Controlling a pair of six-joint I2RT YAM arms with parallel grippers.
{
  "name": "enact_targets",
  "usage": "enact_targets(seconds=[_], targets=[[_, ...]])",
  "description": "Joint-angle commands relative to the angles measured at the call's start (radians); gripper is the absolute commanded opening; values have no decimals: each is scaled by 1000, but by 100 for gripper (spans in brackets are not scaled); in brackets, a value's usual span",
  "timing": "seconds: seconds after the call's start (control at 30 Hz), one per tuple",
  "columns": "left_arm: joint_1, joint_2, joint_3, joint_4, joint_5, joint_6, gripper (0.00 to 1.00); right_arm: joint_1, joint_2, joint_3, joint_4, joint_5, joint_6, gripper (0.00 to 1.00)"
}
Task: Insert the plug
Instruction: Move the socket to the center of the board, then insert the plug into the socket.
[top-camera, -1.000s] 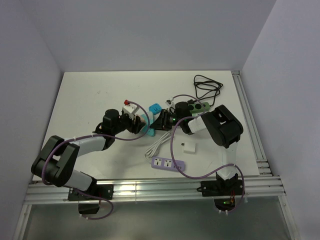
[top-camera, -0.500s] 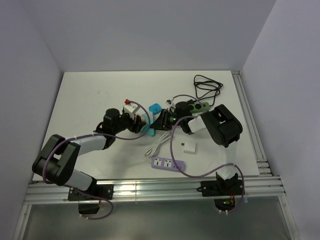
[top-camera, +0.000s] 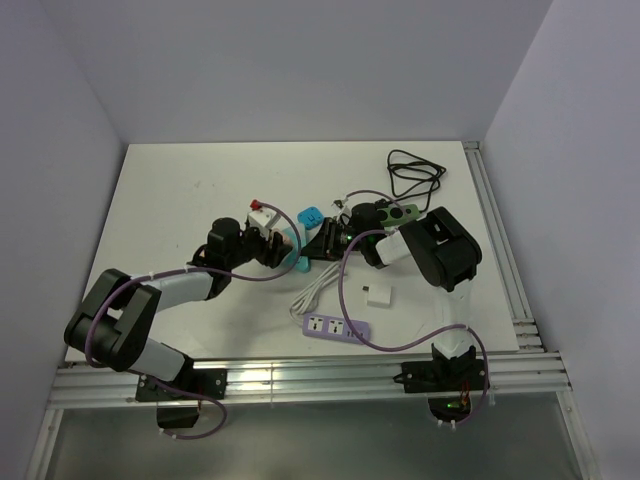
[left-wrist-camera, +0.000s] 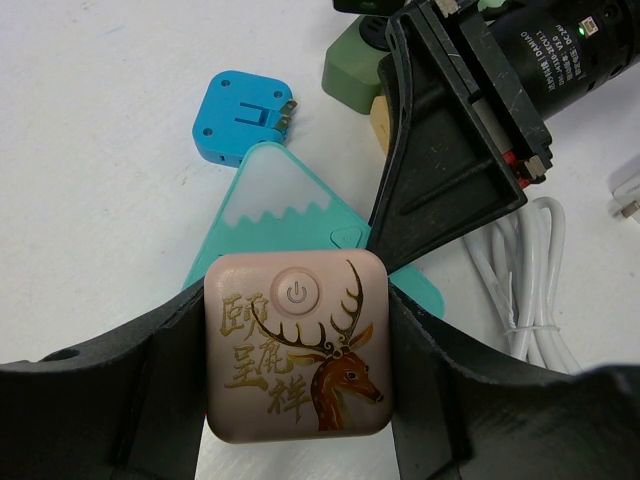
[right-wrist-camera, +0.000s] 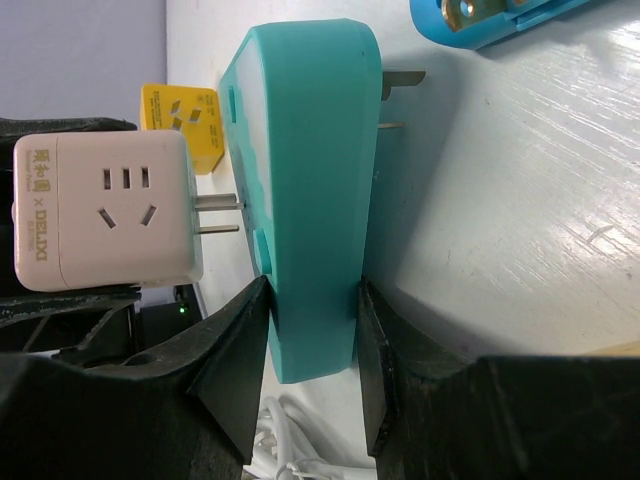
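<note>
My left gripper (left-wrist-camera: 296, 312) is shut on a pink cube adapter (left-wrist-camera: 296, 345) with a deer picture and a power button on its face. In the right wrist view that cube (right-wrist-camera: 105, 210) shows a socket face, and its two flat prongs (right-wrist-camera: 215, 215) reach the side of a teal adapter (right-wrist-camera: 305, 180). My right gripper (right-wrist-camera: 312, 330) is shut on the teal adapter's lower end, and that adapter's own prongs (right-wrist-camera: 400, 78) stick out on the far side. From above, both grippers meet at mid-table, left (top-camera: 272, 245) and right (top-camera: 318, 243). Whether the prongs are inside a socket is hidden.
A blue adapter (top-camera: 310, 217) lies just behind the grippers. A green power strip (top-camera: 395, 213), a coiled black cable (top-camera: 415, 172), a white cable (top-camera: 318, 285), a purple power strip (top-camera: 335, 327) and a small white adapter (top-camera: 378, 296) lie nearby.
The right gripper has stayed in place. Both grips are unchanged.
</note>
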Motion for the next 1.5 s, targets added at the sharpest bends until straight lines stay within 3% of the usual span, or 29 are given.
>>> enact_targets(seconds=[0.0, 0.5, 1.47], targets=[[-7, -28, 0, 50, 16, 18, 0, -3, 41, 2, -71, 51, -43, 7], [-39, 12, 59, -39, -75, 11, 0, -3, 31, 2, -77, 62, -43, 7], [-53, 53, 63, -19, -95, -85, 0, -2, 31, 13, -86, 59, -24, 4]])
